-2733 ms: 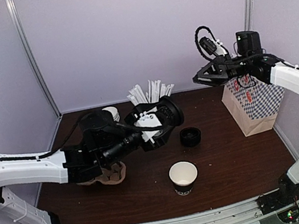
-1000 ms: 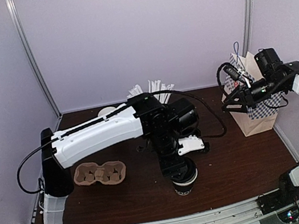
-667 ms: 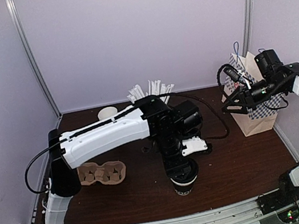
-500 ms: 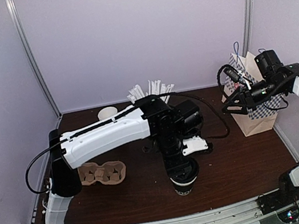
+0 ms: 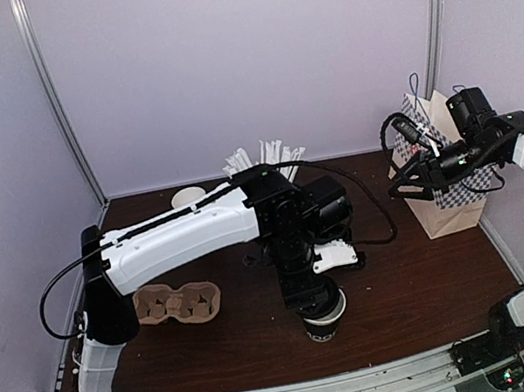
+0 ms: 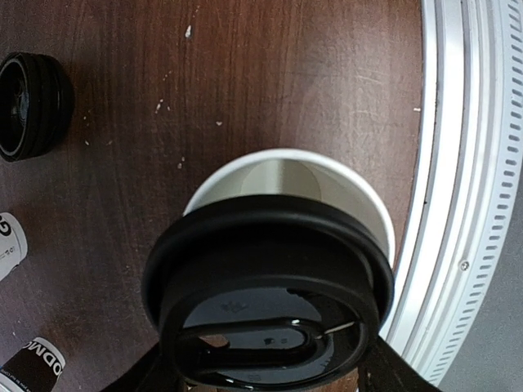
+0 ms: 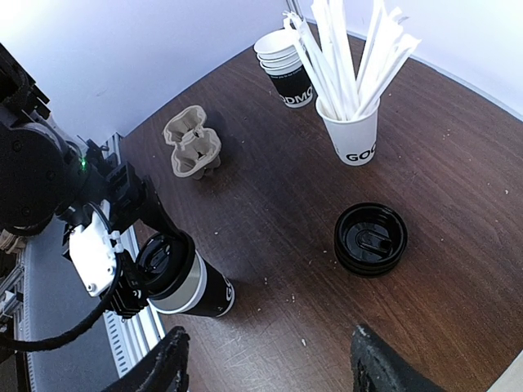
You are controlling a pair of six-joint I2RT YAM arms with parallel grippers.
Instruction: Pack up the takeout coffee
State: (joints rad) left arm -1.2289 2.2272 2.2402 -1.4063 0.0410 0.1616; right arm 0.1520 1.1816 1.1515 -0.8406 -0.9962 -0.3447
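1. The left tool stands fairly wide and grips a black lid by its edges, one finger on each side.
2. The lid is over the back-left part of the cup. The near right arc of the white rim is uncovered, and I cannot tell whether the lid is pressed on.
3. The right tool stands wide and holds nothing. It hangs in the air just beside the bag, at the right of the worktop.
4. Count:
   - one cup under the left tool
   - one lid in that tool
   - one second lid lying loose; it may be a short stack
   - one straw cup
   - one cup stack
   - one carrier
   - one bag
5. The cup is small and black with white lettering and a white rim and inside. It stands upright near the front edge of the worktop, about mid-width, well apart from the bag.
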